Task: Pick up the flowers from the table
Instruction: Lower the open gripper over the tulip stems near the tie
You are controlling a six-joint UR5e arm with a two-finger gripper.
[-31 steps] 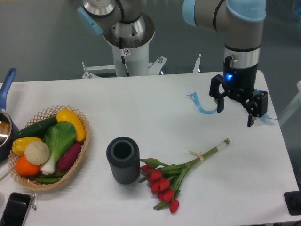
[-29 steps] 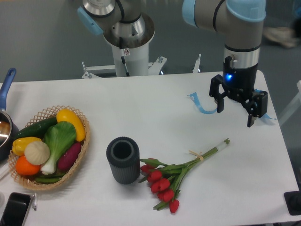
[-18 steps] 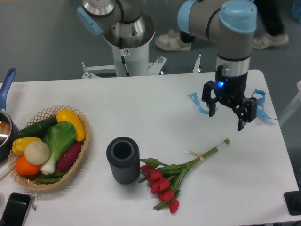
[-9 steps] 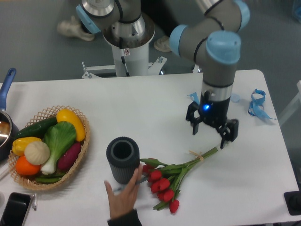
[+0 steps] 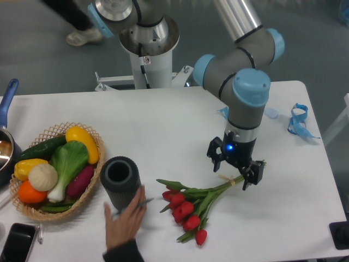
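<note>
The flowers [image 5: 188, 207] lie on the white table [image 5: 163, 125] at the front middle: a bunch of red tulips with green leaves, their long stems running up to the right and tied with pale string. My gripper [image 5: 234, 173] is open and points down. It hangs right over the tied part of the stems, one finger on each side. It holds nothing.
A dark grey cylinder vase [image 5: 120, 183] stands left of the blooms, with a person's hand [image 5: 124, 221] on it from the front edge. A wicker basket of toy vegetables [image 5: 57, 169] is at the left. Blue ribbon [image 5: 297, 120] lies at the back right. A phone [image 5: 16, 243] lies at the front left.
My gripper has moved left and toward the front, from above the back right to over the stems. A hand has come in and slid the vase to the left; the flowers have shifted slightly.
</note>
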